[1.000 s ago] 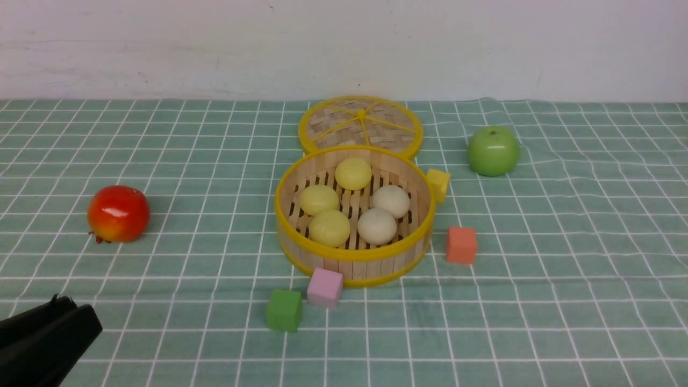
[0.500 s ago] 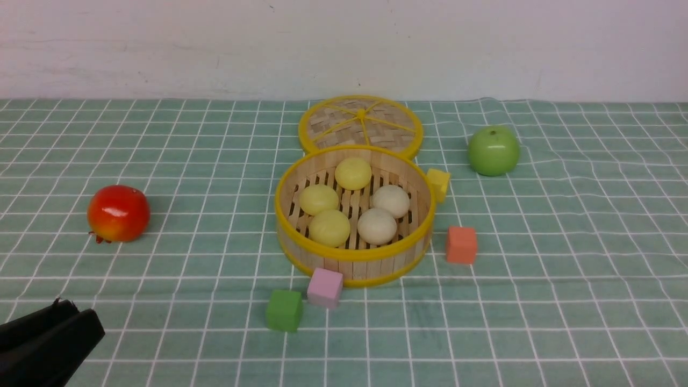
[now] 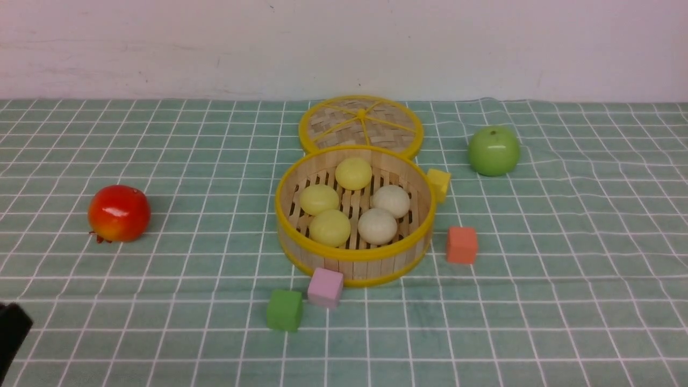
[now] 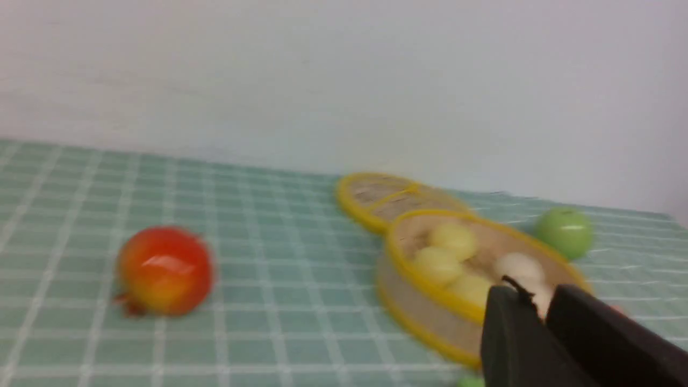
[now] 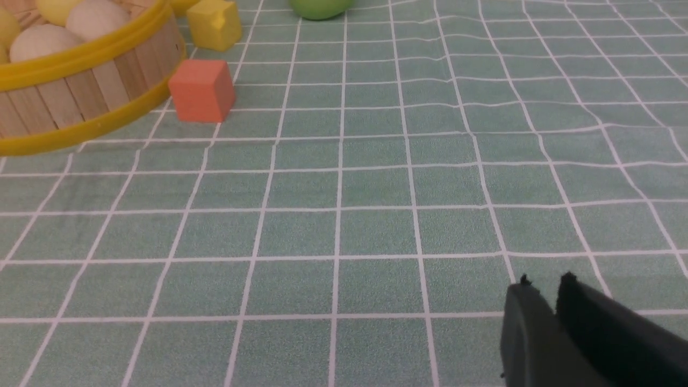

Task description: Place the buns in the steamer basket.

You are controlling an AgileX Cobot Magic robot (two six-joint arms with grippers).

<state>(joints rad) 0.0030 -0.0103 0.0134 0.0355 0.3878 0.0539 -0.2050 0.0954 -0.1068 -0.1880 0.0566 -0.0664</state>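
light-wood basket (image 3: pixel 353 258) with yellow rims sits mid-desk on a green checked cloth (image 3: pixel 537 322). all five buns (image 3: pixel 353 173) lie on its slatted floor: three pale yellow ones at 12, 9 and 7 o'clock inside the ring, two off-white ones at 3 and 5 o'clock, near one another.

the woven lid (image 3: pixel 360 124) lies flat at the basket's 12 o'clock, its near edge hidden behind the basket rim. a yellow cube (image 3: pixel 438 184) sits just beside the basket at 2 o'clock, an orange cube (image 3: pixel 461 244) near it at 4 o'clock, a pink cube (image 3: pixel 325 287) against the wall at 6 o'clock, with a green cube (image 3: pixel 284 309) just beyond at 7 o'clock. a green apple (image 3: pixel 493 150) stands well apart toward 2 o'clock; a red fruit (image 3: pixel 119 213) well apart at 9 o'clock.

left fingers (image 4: pixel 540 306) show only as a dark sliver at the front view's lower left corner; in the blurred wrist view they are nearly together, a narrow slit between, grasping nothing. right fingers (image 5: pixel 544 293) hover low over bare cloth, nearly together too, holding nothing.
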